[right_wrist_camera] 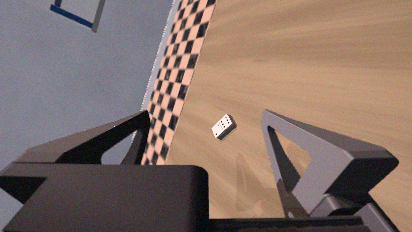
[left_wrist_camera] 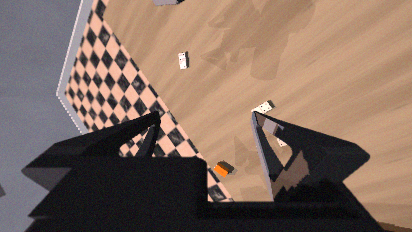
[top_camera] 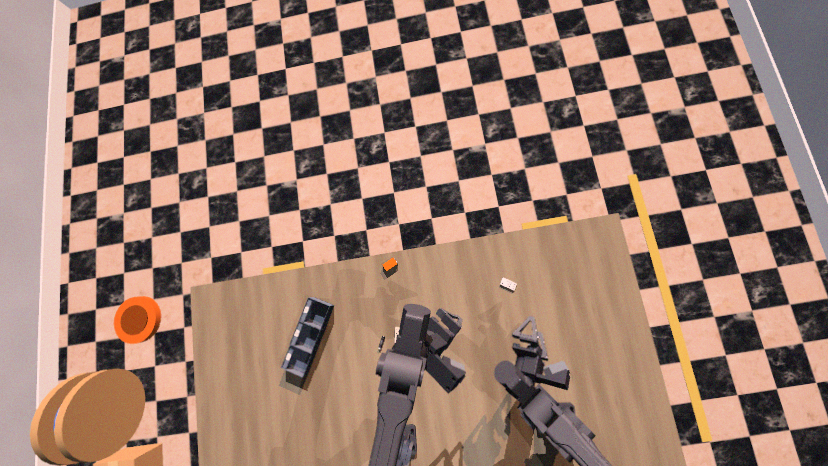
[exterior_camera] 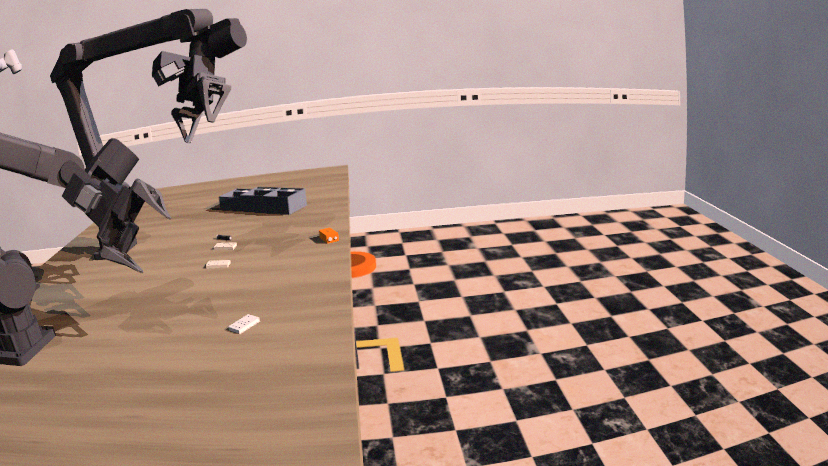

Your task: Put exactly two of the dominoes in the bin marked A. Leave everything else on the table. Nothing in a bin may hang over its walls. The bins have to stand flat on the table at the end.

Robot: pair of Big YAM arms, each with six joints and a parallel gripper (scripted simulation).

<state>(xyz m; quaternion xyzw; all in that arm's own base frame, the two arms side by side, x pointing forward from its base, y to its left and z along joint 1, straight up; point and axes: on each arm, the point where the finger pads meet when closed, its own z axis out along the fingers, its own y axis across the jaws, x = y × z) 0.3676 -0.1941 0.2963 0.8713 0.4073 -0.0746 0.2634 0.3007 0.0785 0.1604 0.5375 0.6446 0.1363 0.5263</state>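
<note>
Several white dominoes lie flat on the table: one domino (top_camera: 508,284) (exterior_camera: 244,323) (left_wrist_camera: 183,60) (right_wrist_camera: 223,126) stands apart, a second domino (exterior_camera: 217,263) (left_wrist_camera: 264,107) is nearer the middle, and a third domino (top_camera: 396,334) (exterior_camera: 225,246) (left_wrist_camera: 281,142) is partly hidden by the left arm in the top view. A dark row of three joined bins (top_camera: 296,373) (exterior_camera: 254,203) stands flat; its letters are unreadable. My left gripper (top_camera: 449,321) (exterior_camera: 201,130) (left_wrist_camera: 205,116) is open, empty, high above the table. My right gripper (top_camera: 524,334) (exterior_camera: 155,243) (right_wrist_camera: 205,116) is open, empty, above the table, with the apart domino beyond its fingertips.
A small orange object (top_camera: 389,264) (exterior_camera: 328,235) (left_wrist_camera: 222,169) sits near the table's far edge. A small dark object (top_camera: 381,343) (exterior_camera: 223,236) lies beside the third domino, between it and the bins. The two arms reach in side by side.
</note>
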